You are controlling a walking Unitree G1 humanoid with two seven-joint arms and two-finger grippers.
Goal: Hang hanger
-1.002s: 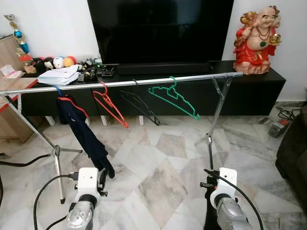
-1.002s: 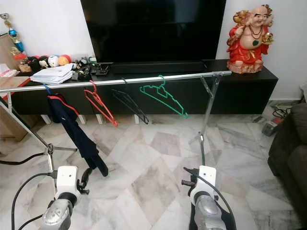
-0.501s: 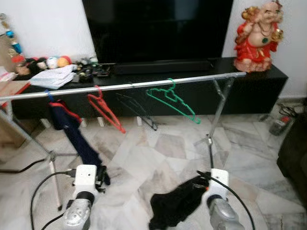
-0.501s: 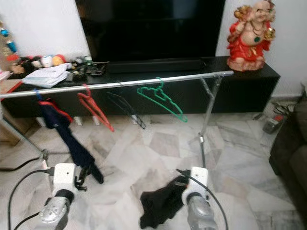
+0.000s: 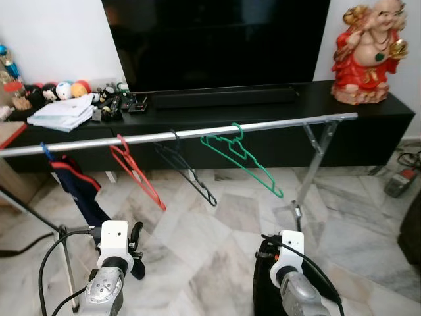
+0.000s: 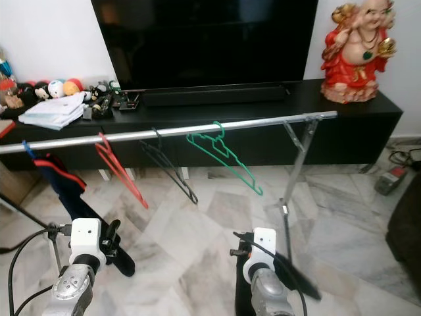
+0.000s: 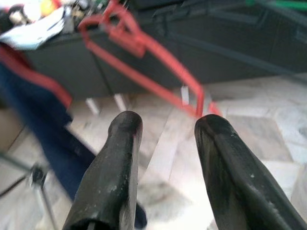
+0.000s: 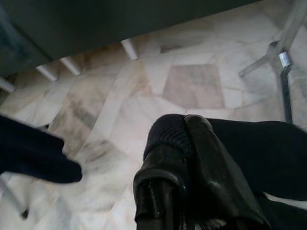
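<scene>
A silver clothes rail point(image 5: 283, 124) runs across in front of me. On it hang a blue hanger with a navy garment point(image 5: 75, 187), a bare red hanger point(image 5: 135, 175), a black hanger point(image 5: 189, 175) and a green hanger point(image 5: 242, 157). My right gripper point(image 5: 266, 247) is low, below the green hanger, shut on a black garment point(image 8: 261, 158) that droops straight down from the fingers point(image 8: 165, 143). My left gripper point(image 7: 163, 125) is open and holds nothing; it points toward the red hanger point(image 7: 144, 62), beside the navy garment's lower end.
Behind the rail stands a black TV console point(image 5: 368, 122) with a TV point(image 5: 217, 39), a red statue point(image 5: 370, 52) and small clutter at its left. The rail's folding legs point(image 5: 309, 164) stand on the marble floor. A dark sofa point(image 5: 416, 230) is at the far right.
The view has shifted closer to the rail. The black garment, swung out to the left half a second ago, now hangs straight under the right gripper.
</scene>
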